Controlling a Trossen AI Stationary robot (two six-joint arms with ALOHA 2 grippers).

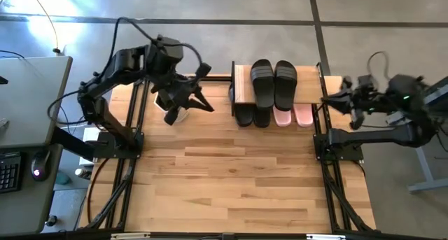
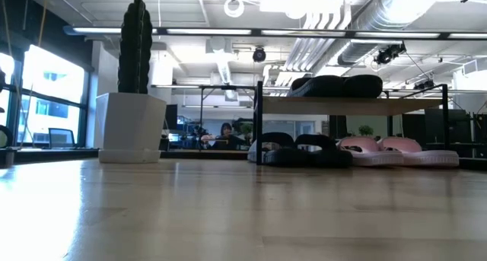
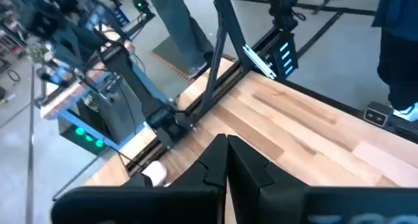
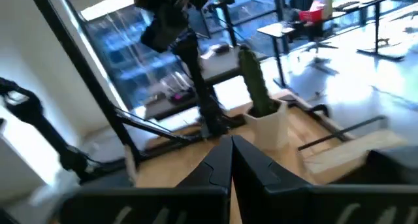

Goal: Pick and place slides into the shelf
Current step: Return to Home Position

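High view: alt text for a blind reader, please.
A low shelf at the far edge of the table holds two black slides on its top board, with two more black slides and two pink slides below. The left hand hangs beside it above a white pot; the right hand is moving at the table's right edge.

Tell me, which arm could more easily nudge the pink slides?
Likely the right arm: it sits just beside the shelf's end where the pink slides lie; the left arm is beyond the black slides.
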